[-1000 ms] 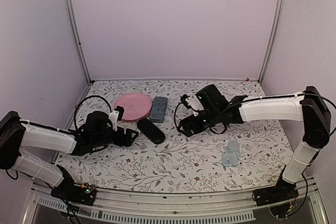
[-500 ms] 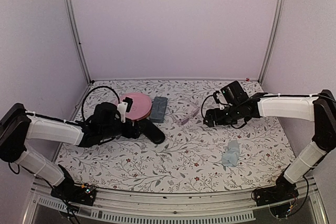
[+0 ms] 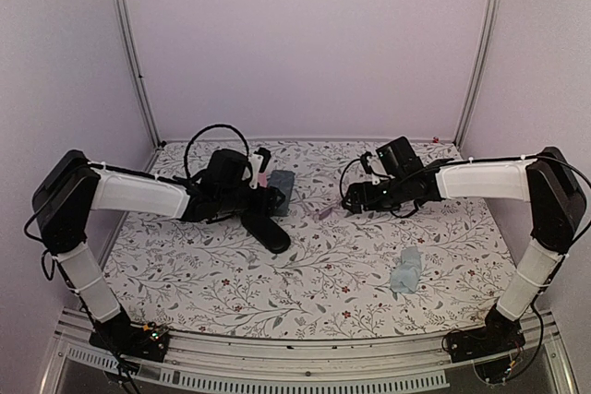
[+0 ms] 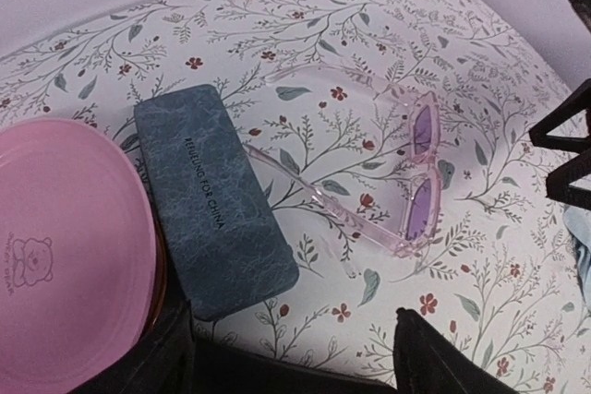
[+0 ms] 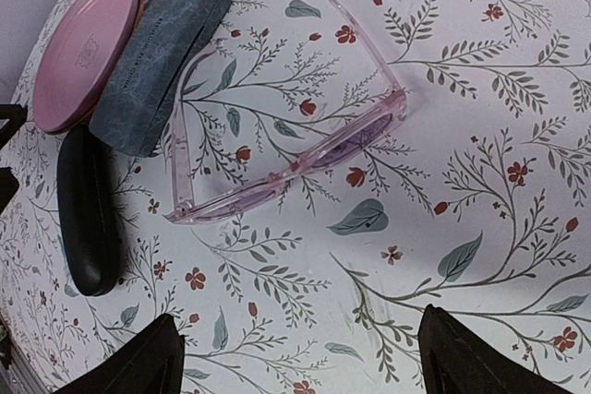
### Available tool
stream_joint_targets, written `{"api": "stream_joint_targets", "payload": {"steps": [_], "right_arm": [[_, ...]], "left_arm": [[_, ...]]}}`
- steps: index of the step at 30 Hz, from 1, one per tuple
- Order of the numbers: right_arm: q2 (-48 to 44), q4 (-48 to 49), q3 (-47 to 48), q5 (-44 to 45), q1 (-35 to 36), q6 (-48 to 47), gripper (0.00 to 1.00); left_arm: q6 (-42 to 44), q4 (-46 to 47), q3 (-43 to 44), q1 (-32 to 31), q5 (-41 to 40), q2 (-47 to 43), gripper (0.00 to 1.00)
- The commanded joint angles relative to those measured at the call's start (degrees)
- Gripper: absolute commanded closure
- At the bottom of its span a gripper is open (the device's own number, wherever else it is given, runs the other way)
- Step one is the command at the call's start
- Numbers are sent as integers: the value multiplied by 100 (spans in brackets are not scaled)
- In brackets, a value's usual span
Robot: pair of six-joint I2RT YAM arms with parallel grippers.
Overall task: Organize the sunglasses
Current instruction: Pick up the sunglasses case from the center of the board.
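The pale pinkish translucent sunglasses (image 3: 325, 211) lie unfolded on the floral tablecloth between both grippers. They show in the left wrist view (image 4: 406, 182) and in the right wrist view (image 5: 286, 126). My left gripper (image 3: 268, 193) is open and empty beside the grey-blue case, a short way left of the glasses (image 4: 294, 320). My right gripper (image 3: 351, 200) is open and empty just right of the glasses, not touching them (image 5: 300, 320). The reddish-brown pair is out of view.
The grey-blue rectangular case (image 3: 282, 191) lies next to the pink round plate (image 4: 55, 256), which my left arm mostly covers from above. The black oval case (image 3: 266, 231) lies in front of them. A light blue cloth (image 3: 406, 269) lies at the front right.
My left gripper has moved right and back, over the pink plate, to the grey-blue case. My right gripper pulled right off the pinkish sunglasses, then came back a little toward them.
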Motion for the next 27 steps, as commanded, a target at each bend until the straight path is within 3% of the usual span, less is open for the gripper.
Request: {"api": "stream_joint_targets", "payload": {"steps": [1, 9, 27], "right_arm": [[-47, 229, -152, -63, -13, 0, 10], [-103, 464, -311, -181, -11, -51, 10], [-144, 822, -671, -277, -11, -29, 10]], "left_arm": [[-18, -587, 562, -121, 260, 421, 26], [-275, -831, 967, -133, 408, 1000, 27], [-396, -1124, 1071, -84, -407, 1314, 19]]}}
